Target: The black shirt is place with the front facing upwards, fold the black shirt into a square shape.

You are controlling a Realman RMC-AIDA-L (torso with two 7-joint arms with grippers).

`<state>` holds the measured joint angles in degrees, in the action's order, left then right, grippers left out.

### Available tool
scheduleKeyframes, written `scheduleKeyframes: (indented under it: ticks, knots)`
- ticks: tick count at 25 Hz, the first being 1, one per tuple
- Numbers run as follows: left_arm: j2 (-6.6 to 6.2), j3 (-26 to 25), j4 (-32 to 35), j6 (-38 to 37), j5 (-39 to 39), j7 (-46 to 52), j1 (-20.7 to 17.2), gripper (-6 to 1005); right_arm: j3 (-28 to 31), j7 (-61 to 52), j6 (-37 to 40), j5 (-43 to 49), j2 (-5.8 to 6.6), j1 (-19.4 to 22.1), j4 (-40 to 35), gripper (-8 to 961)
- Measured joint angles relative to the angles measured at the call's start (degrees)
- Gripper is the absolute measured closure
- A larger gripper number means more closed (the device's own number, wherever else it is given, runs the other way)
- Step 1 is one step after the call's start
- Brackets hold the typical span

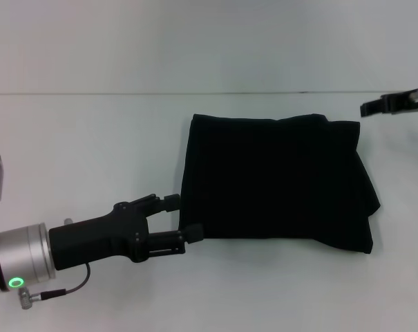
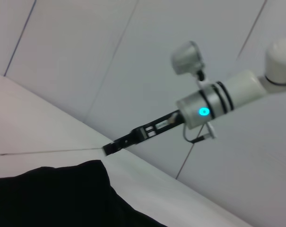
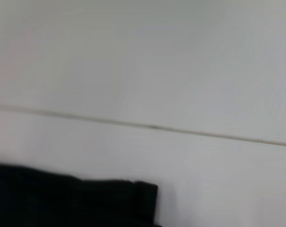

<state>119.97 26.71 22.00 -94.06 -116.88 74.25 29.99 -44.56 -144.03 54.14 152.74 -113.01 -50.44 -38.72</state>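
White table (image 1: 91,138), black shirt (image 1: 278,183) beside left tool (image 1: 182,217)

Looking down on a plain white bench (image 1: 91,138), a thin dark seam (image 1: 91,93) running across its far part; pale panelled wall (image 2: 109,47) rising behind.
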Motion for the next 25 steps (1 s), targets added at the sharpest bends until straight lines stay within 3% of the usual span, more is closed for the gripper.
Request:
scheduleKeyframes:
  ticks: [5, 9, 12, 18, 21, 25]
  knots:
    - [-0.34, -0.4, 0.5, 0.3, 0.5, 7.1, 1.0, 52, 6.8, 13.5, 10.6, -21.5, 3.16, 7.4, -0.9, 265]
    - [-1.36, -0.6, 0.6, 2.0, 0.7, 18.4, 3.6, 52, 8.9, 26.5, 19.2, -32.8, 3.43, 14.2, -0.7, 264]
    - [-2.56, -0.4, 0.6, 4.6, 0.4, 28.5, 6.0, 52, 10.8, 39.0, 25.6, -38.0, 2.25, 18.9, -0.6, 264]
    - [-4.58, 0.6, 0.3, 14.1, -0.3, 48.4, 8.8, 51, 17.2, 65.9, 36.7, -43.1, -1.7, 27.4, 2.6, 256]
    - [-4.64, 2.0, 0.1, 18.7, -0.4, 51.8, 9.4, 51, 18.3, 75.8, 37.8, -42.6, -3.58, 29.9, 4.9, 233]
    - [-3.51, 6.0, -0.2, 26.9, -0.4, 56.1, 10.4, 51, 18.5, 82.4, 37.3, -41.2, -5.84, 32.1, 6.5, 170]
